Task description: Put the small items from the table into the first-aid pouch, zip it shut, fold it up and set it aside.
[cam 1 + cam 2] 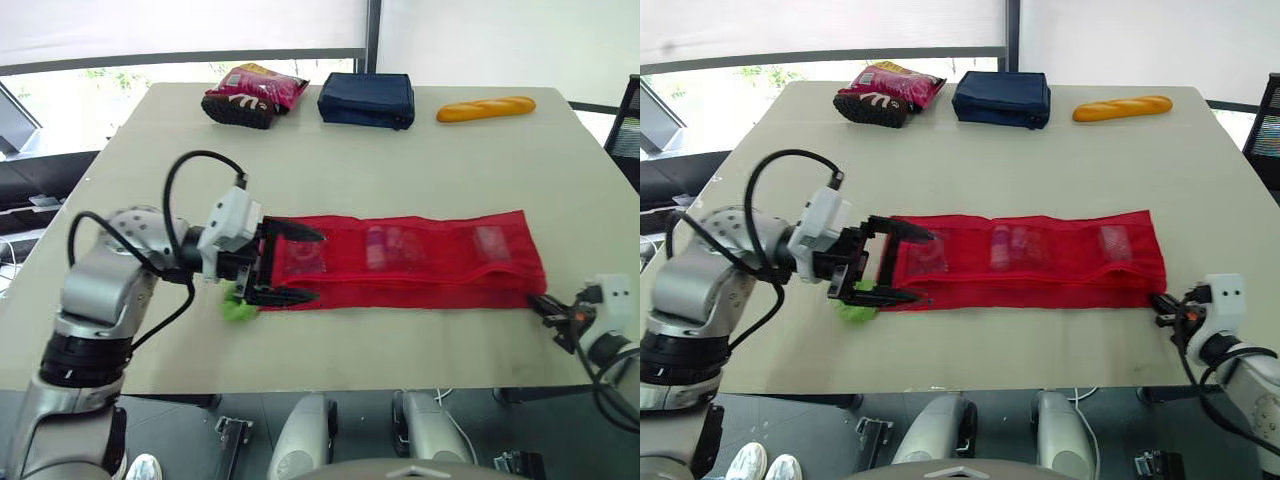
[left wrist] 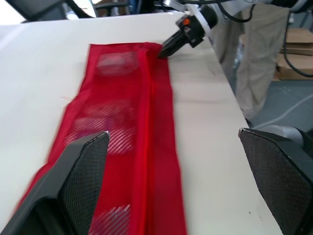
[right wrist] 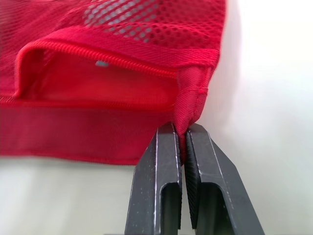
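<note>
The red mesh pouch (image 1: 420,262) lies unfolded in a long strip across the near half of the table. Small pale items (image 1: 385,246) show through its mesh pockets. My left gripper (image 1: 300,265) is open, its two black fingers straddling the pouch's left end without holding anything. A small green item (image 1: 237,308) lies on the table just under its near finger. At the strip's right end my right gripper (image 3: 184,134) is shut on a red corner tab (image 3: 191,93) of the pouch, beside a gaping pocket opening (image 3: 98,81). The left wrist view also catches that right gripper (image 2: 168,48) at the far corner.
Along the far edge lie a pink snack bag (image 1: 255,92), a navy blue bag (image 1: 367,98) and a yellow baguette-shaped item (image 1: 485,108). Bare tabletop (image 1: 400,170) separates them from the pouch. The table's front edge (image 1: 400,385) runs close below the pouch.
</note>
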Available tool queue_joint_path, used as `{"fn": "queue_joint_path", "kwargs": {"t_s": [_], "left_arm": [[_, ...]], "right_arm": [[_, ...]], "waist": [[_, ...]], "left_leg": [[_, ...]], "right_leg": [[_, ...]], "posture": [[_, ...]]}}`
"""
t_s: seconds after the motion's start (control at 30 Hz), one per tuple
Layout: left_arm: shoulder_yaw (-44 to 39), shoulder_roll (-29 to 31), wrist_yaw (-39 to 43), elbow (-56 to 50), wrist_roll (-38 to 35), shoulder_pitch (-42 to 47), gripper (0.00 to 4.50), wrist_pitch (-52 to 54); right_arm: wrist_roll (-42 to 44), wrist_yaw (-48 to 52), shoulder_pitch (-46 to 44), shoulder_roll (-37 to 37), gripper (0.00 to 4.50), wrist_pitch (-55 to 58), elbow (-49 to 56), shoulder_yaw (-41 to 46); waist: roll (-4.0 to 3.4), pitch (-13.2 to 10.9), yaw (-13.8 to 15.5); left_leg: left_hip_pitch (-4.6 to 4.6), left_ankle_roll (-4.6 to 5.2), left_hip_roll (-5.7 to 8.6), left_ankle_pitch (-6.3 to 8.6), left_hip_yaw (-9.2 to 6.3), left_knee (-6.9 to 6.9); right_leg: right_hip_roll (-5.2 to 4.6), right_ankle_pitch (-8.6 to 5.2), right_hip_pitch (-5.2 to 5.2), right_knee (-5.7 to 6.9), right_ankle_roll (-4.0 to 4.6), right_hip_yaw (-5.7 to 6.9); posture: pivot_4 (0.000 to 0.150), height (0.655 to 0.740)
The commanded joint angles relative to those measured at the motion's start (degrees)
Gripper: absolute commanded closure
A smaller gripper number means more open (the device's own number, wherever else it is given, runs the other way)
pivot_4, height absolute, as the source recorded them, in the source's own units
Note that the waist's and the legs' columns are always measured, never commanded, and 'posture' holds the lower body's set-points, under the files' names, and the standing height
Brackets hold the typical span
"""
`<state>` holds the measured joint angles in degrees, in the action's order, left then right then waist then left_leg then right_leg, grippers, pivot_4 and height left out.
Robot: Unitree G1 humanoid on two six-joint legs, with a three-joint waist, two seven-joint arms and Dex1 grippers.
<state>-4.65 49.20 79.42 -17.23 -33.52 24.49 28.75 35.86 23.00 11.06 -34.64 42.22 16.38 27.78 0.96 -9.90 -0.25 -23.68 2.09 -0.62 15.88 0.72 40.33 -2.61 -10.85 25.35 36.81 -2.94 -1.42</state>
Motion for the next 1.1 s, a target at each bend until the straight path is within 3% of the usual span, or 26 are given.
{"fn": "queue_joint_path", "kwargs": {"t_s": [0.03, 0.23, 0.6, 0.8, 0.83, 0.9, 0.93, 1.0, 1.1], "left_arm": [[-3.3, 1.8, -1.7, -3.4, -3.1, -0.8, 0.0, 1.7], [-3.7, 2.6, -3.5, -5.2, -4.6, -2.2, 0.0, 2.6], [-3.5, 3.4, -5.3, -6.9, -6.6, -2.9, 0.0, 3.5], [-2.8, 3.4, -5.4, -6.9, -7.0, -2.4, 0.0, 3.2], [-2.5, 3.3, -5.4, -6.7, -6.9, -2.2, 0.0, 3.1], [-2.2, 3.3, -5.4, -6.5, -6.8, -1.9, 0.0, 3.0], [-2.2, 3.3, -5.4, -6.4, -6.9, -1.8, 0.0, 3.0], [-2.3, 3.5, -5.4, -6.1, -6.8, -1.9, 0.0, 3.2], [-2.4, 3.6, -6.4, -6.1, -6.5, -2.6, 0.0, 3.8]], "right_arm": [[-7.2, -3.3, -1.5, -5.1, 4.45, -4.0, -9.9, 5.6], [-13.4, -6.7, -4.7, -9.1, 4.45, -7.1, -20.6, 7.0], [-9.1, 0.3, 0.6, -8.5, 4.45, -1.4, -13.3, 10.0], [-4.7, 4.7, 4.5, -8.1, 2.25, 4.1, -5.3, 9.7], [-4.9, 4.6, 4.6, -8.1, 1.54, 4.1, -5.1, 9.8], [-6.1, 4.4, 4.8, -8.4, 1.43, 3.3, -5.7, 10.4], [-6.7, 4.7, 5.1, -8.7, 0.7, 2.5, -6.2, 10.7], [-7.9, 7.8, 7.0, -9.8, 0.04, -1.0, -7.0, 11.7], [-7.5, 14.0, 10.5, -11.0, 0.04, -5.4, -7.4, 14.3]], "waist": [[0.0, 0.0, 0.0], [0.01, 0.0, 0.1], [0.01, 0.0, -0.4], [0.01, 0.0, -0.6], [0.01, 0.0, -0.7], [0.01, 0.0, -0.6], [0.01, 0.0, -0.5], [0.01, 0.0, -0.5], [0.01, 0.0, -0.4]], "left_leg": [[0.01, 0.0, 0.01, 0.0, 0.04, 0.0], [0.02, 0.0, 0.03, 0.0, 0.06, 0.0], [0.02, 0.0, 0.0, 0.0, 0.05, -0.01], [0.04, 0.0, -0.05, 0.0, 0.06, -0.01], [0.05, 0.0, -0.07, 0.0, 0.08, -0.01], [0.06, 0.0, -0.09, 0.0, 0.09, -0.01], [0.05, 0.0, -0.09, 0.0, 0.09, -0.01], [0.05, 0.0, -0.08, 0.0, 0.1, -0.01], [0.04, 0.0, -0.07, 0.0, 0.1, -0.01]], "right_leg": [[-0.01, 0.0, 0.0, 0.0, 0.0, -0.03], [0.0, 0.0, 0.0, 0.0, 0.0, -0.05], [0.03, 0.0, 0.0, 0.01, 0.0, -0.06], [0.06, -0.01, 0.0, 0.0, -0.01, -0.06], [0.07, -0.01, 0.0, 0.0, -0.01, -0.07], [0.1, -0.01, 0.01, 0.0, -0.01, -0.07], [0.1, -0.01, 0.01, 0.0, -0.01, -0.07], [0.1, -0.01, 0.01, 0.0, -0.01, -0.08], [0.1, -0.01, 0.01, -0.01, -0.01, -0.09]], "posture": [[0.15, 0.7134], [0.15, 0.7134], [0.15, 0.7134], [0.15, 0.7134], [0.15, 0.7134], [0.15, 0.7134], [0.15, 0.7134], [0.15, 0.7134], [0.15, 0.7134]]}}
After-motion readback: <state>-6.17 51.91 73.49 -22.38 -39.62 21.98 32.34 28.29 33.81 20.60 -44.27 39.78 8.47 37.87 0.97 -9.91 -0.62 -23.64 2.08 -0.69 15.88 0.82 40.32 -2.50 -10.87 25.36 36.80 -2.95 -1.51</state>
